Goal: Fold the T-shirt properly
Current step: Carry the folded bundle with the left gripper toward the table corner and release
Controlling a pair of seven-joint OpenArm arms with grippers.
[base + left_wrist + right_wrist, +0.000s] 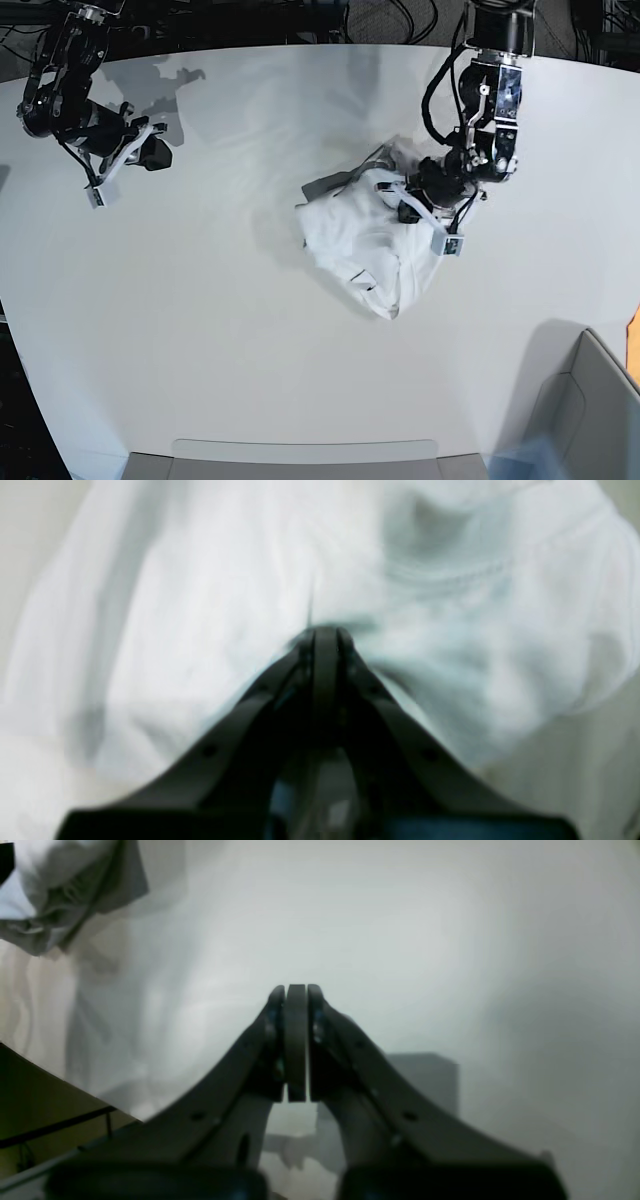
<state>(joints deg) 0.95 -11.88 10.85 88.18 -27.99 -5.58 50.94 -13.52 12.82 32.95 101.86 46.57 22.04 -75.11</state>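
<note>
Left gripper (325, 632): clenched on T-shirt (360, 235) fabric
T-shirt: crumpled mid-counter (200, 330)
Right gripper (296, 990): clenched, nothing held, well apart from shirt

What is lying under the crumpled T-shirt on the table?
Only the white tabletop shows around the T-shirt. The cloth is bunched in layers, so whatever lies beneath it is covered. The left gripper is shut on its upper edge.
</note>
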